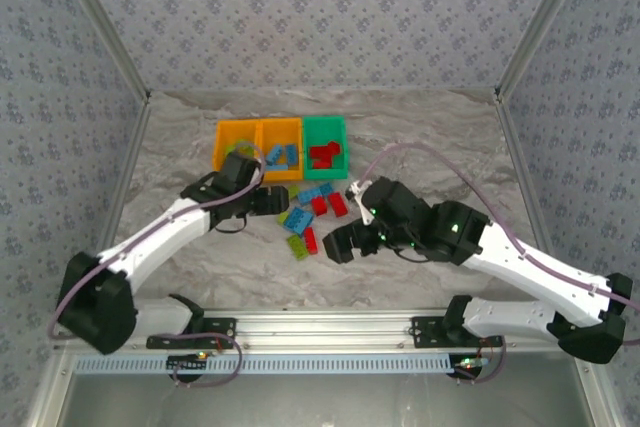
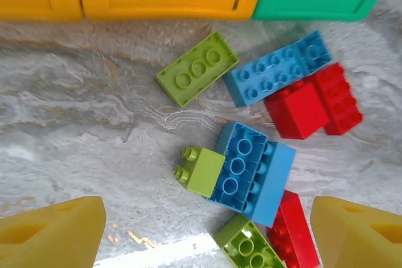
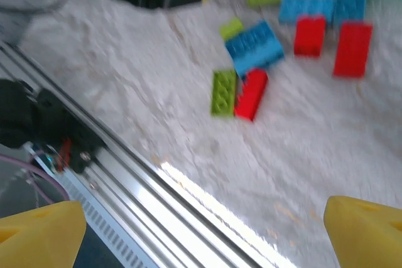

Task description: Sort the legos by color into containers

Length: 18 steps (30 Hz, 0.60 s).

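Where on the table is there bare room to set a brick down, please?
Bare tabletop lies right of the green bin, left of the orange bins, and along the back wall behind them. It is crowded in front of the bins, where the loose legos cluster.

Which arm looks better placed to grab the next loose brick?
Probably the left. Its open gripper hangs right over the loose legos, with blue and green ones just ahead of it. The right gripper is open too, but the pile sits farther off in its blurred wrist view.
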Motion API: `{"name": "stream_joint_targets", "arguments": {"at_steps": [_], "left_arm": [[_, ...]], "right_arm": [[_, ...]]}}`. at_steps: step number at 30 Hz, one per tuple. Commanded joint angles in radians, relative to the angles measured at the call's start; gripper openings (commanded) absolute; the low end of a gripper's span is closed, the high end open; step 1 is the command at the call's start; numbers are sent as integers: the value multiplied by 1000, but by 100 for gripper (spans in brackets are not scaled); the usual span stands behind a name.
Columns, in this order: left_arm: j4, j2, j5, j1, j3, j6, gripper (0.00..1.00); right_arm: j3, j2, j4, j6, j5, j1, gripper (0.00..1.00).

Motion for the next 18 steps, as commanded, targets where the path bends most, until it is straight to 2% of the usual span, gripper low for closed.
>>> {"name": "stream_joint_targets", "arguments": {"at_steps": [1, 7, 11, 18], "left_arm": [[90, 81, -12, -23, 4, -70, 83], [148, 214, 13, -30, -5, -67, 74], [175, 247, -30, -29, -24, -56, 67], [204, 292, -15, -28, -41, -51, 59]], "right_arm": [[-32, -51, -38, 113, 90, 5, 100], [-14, -48, -54, 111, 117, 0, 100], [-4, -23, -61, 106, 116, -4, 100], [0, 12, -65, 106, 112, -6, 100]]}}
